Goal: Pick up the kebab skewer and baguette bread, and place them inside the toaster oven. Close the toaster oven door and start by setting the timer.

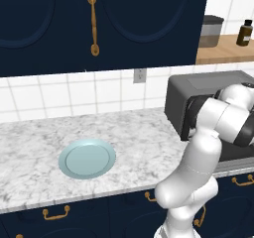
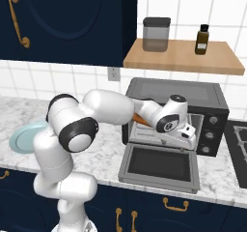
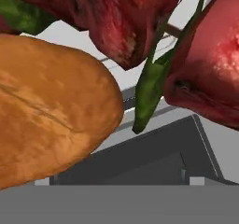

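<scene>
The dark grey toaster oven (image 2: 193, 93) stands on the marble counter with its door (image 2: 159, 164) folded down flat in front. My arm reaches into the opening, and my gripper (image 2: 191, 138) hangs just above the door's hinge edge, open. An orange-brown end of the baguette bread (image 2: 138, 118) shows inside the oven behind my forearm. In the hand view the baguette (image 3: 46, 111) lies very close at the left, on the oven's rack. The kebab skewer's dark red chunks (image 3: 116, 17) with green pieces lie right beside it. Nothing sits between my fingers.
A pale blue plate (image 1: 87, 158) lies bare on the counter to the oven's left. Above the oven a wooden shelf (image 2: 183, 57) carries a grey jar (image 2: 156, 34) and a brown bottle (image 2: 202, 39). A stove top (image 2: 239, 146) borders the oven at the right.
</scene>
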{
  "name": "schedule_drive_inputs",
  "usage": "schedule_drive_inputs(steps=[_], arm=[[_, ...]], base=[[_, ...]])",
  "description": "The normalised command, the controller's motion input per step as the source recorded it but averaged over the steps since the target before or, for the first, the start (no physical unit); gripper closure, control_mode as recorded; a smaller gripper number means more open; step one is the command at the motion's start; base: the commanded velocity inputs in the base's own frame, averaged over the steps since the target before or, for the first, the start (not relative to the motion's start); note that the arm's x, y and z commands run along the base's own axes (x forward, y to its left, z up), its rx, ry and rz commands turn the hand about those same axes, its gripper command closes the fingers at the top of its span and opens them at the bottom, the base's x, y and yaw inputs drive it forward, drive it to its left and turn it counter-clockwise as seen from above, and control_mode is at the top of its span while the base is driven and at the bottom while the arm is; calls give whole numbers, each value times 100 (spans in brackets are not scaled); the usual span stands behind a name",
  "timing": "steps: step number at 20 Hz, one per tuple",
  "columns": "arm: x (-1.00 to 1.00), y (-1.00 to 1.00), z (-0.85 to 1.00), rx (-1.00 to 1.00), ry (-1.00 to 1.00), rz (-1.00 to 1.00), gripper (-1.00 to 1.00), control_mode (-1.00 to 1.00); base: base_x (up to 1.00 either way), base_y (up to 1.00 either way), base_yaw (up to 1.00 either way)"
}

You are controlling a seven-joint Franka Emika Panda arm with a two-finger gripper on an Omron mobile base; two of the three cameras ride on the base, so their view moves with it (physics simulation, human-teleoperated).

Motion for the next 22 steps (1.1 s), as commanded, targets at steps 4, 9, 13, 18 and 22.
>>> schedule_drive_inputs(steps=[4,9,13,18,22], arm=[[23,0,0,0,0,-13,-100,-100],[13,0,-5,0,0,-12,-100,-100],[17,9,-11,0,0,-12,-100,-100],[18,27,-19,0,0,-12,-100,-100],[33,57,-16,0,0,-12,-100,-100]], base=[[0,0,0],[0,0,0],[0,0,0],[0,0,0],[0,0,0]])
